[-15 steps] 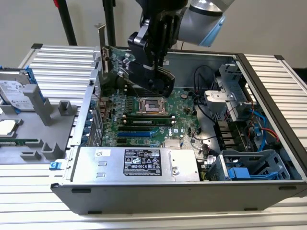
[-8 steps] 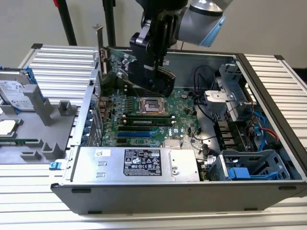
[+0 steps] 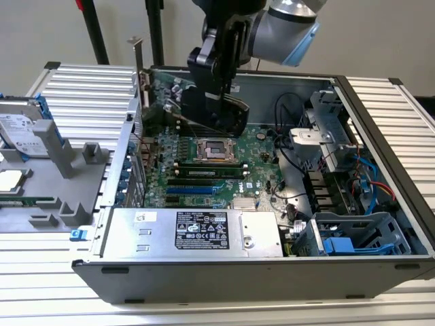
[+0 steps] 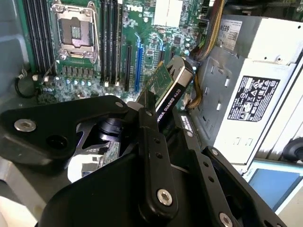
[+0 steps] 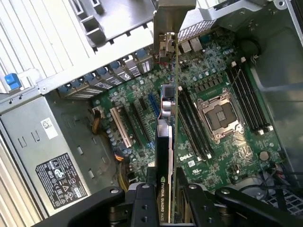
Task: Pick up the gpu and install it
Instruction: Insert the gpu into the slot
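My gripper (image 3: pixel 212 102) is shut on the gpu (image 3: pixel 170 89), holding it upright on edge over the green motherboard (image 3: pixel 204 170) inside the open computer case. In the first wrist view the gpu (image 5: pixel 165 137) shows edge-on between the black fingers (image 5: pixel 142 198), its metal bracket (image 5: pixel 173 19) toward the case's rear wall. It hangs above the expansion slots (image 5: pixel 137 118), apart from the board. The second wrist view shows the gpu (image 4: pixel 168 87), black edge and green face, clamped in the gripper (image 4: pixel 156 111) above the blue slot (image 4: pixel 138 66).
The silver power supply (image 3: pixel 197 231) fills the case's near side. A drive cage (image 3: pixel 353 238) with blue and red cables sits at the exterior view's right. The empty processor socket (image 3: pixel 216 149) lies mid-board. A hard drive (image 3: pixel 20 129) and grey fixture (image 3: pixel 68 170) rest outside the case.
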`<state>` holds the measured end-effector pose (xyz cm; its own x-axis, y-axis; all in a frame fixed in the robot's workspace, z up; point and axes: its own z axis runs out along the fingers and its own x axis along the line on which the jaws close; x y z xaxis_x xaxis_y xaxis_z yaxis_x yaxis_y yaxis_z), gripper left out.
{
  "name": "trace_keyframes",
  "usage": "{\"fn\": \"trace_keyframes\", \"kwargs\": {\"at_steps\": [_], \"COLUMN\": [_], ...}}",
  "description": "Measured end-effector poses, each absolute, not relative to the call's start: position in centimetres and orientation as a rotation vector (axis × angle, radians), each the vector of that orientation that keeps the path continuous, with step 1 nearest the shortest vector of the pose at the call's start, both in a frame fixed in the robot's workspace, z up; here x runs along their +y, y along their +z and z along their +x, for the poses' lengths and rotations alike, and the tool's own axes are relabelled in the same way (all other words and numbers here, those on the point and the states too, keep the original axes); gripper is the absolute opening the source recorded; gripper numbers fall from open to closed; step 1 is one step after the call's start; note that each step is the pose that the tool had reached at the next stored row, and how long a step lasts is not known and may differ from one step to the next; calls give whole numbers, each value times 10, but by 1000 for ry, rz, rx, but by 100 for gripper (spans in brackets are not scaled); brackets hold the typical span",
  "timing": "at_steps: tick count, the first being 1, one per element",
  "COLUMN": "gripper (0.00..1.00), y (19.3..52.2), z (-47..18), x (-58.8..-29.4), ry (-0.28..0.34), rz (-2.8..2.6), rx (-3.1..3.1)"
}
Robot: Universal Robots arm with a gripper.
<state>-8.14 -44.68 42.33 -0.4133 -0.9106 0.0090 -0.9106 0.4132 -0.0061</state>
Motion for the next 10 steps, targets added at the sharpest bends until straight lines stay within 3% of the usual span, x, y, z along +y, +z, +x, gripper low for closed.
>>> {"fn": "trace_keyframes", "kwargs": {"at_steps": [10], "gripper": [0], "y": [423], "z": [-76], "x": [-447], "ry": [16], "rz": [1791], "rx": [-2576]}}
